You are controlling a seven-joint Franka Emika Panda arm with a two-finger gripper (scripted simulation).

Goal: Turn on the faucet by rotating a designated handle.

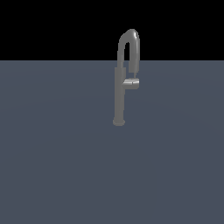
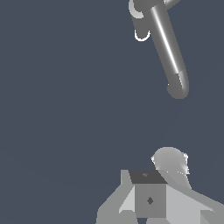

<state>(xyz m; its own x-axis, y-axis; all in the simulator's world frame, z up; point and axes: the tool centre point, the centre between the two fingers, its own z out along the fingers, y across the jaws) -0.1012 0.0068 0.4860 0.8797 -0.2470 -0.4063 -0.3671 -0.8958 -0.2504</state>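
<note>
A flat slate-grey surface [image 1: 57, 166] runs back to a black void, its edges out of frame. Well short of its far boundary stands the faucet [image 1: 119, 96], a slim matte grey stem under a gooseneck spout. The handle [image 1: 131, 83], a stubby, shinier lever, juts horizontally toward the exterior view's right. In the wrist view the faucet [image 2: 168, 48] lies well apart from the gripper [image 2: 151, 199], whose jaws I cannot tell to be apart or together.
</note>
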